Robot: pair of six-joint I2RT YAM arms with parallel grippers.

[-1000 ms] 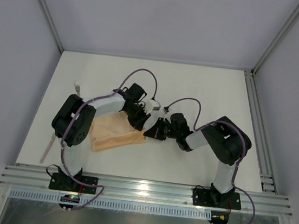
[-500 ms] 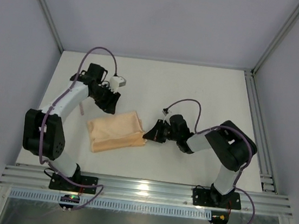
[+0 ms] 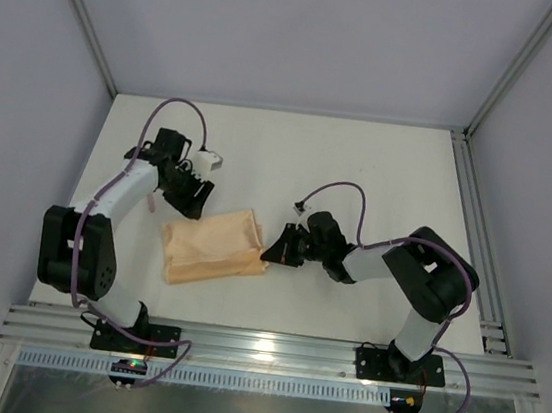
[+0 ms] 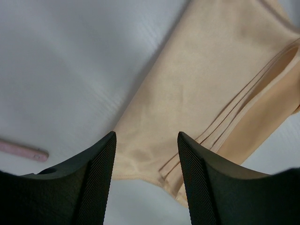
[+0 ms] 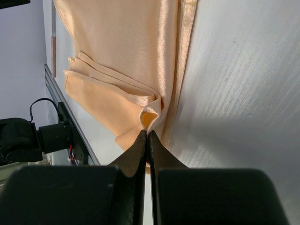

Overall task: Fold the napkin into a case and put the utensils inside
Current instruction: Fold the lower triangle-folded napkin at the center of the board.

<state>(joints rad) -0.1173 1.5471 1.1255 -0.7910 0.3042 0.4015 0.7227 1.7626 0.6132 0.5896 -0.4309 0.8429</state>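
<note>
As I take stock from above: item one, napkin (image 3: 213, 244), peach cloth folded in layers, flat on the white table (image 3: 361, 167). Item two, my left hand (image 3: 189, 194), at the napkin's 11 o'clock corner, released, fingers (image 4: 101, 173) apart above the cloth, nothing between. Item three, my right hand (image 3: 272, 251), at the napkin's 3 o'clock edge, clenched, tips against a puckered fold; whether cloth is caught I cannot tell. Item four, pink utensil (image 4: 23, 151), toward 8 o'clock in my left wrist view, apart from the napkin.
</note>
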